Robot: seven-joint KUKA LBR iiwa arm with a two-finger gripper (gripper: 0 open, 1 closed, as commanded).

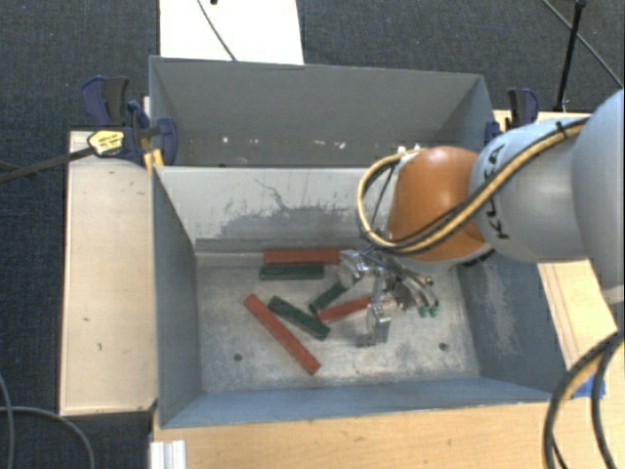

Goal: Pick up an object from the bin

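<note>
Hanging low in the bin [176,291]; nothing is seen lifted yet.
The gripper [374,319] is set over a short red stick [344,310] at mid-floor; whether it is open or closed cannot be told, and no hold is seen. A dark green stick [298,318] and a long red stick [281,333] are crowded just beside. The grasp and lift are judged still to be done.

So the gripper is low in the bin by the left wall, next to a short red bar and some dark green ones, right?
Not by the left wall: the camera view shows the gripper right of the middle of the bin, far from that wall. The rest holds: a short red bar and dark green bars lie beside it.
</note>
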